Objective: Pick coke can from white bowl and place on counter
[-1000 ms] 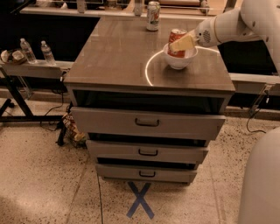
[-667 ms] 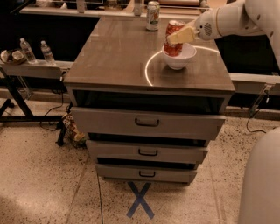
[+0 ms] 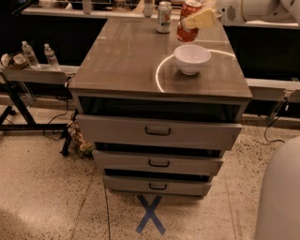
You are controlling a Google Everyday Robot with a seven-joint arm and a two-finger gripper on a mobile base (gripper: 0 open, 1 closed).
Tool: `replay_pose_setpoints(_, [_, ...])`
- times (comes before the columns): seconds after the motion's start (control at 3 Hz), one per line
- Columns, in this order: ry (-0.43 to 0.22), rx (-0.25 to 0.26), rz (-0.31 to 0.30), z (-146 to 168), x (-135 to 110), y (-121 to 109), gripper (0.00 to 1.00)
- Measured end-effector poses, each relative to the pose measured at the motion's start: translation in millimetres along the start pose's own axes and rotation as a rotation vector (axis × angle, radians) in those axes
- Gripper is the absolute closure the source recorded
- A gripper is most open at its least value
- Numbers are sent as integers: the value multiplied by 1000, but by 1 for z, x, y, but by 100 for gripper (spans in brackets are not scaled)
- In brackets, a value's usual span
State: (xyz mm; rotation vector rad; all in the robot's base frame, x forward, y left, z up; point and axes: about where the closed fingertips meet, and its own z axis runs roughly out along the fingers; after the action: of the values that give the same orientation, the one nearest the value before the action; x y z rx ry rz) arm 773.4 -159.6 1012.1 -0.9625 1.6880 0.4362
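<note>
1. My two-finger gripper (image 3: 195,19) sits at the top of the frame, right of centre. The white arm (image 3: 255,9) reaches in from the upper right corner.
2. Its tan fingers (image 3: 201,18) are clamped around the small red aluminium coke can (image 3: 186,29), which has white lettering. The can is tilted in the air and touches nothing else.
3. The can hangs above and just behind the round glossy white bowl (image 3: 192,58), clear of its rim.
4. The bowl stands upright on the right half of the flat grey-brown counter (image 3: 122,61), inside a bright curved ring of light (image 3: 158,75) on the surface.
5. A pale white-green can (image 3: 164,11) stands upright at the far edge of the counter, just left of the held can.
6. Below the top I see three grey drawers (image 3: 158,131), each pulled slightly out.
7. A blue taped X (image 3: 151,214) marks the speckled floor in front of the cabinet.
8. Two clear water bottles (image 3: 29,54) stand on a shelf at the left edge of the frame.
</note>
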Motion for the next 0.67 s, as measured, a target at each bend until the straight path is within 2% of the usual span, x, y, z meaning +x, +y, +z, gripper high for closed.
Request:
replay_pose_setpoints(0.33, [0, 0, 0, 0, 0, 0, 100])
replay_pose_setpoints(0.67, [-12, -30, -40, 25, -13, 7, 100])
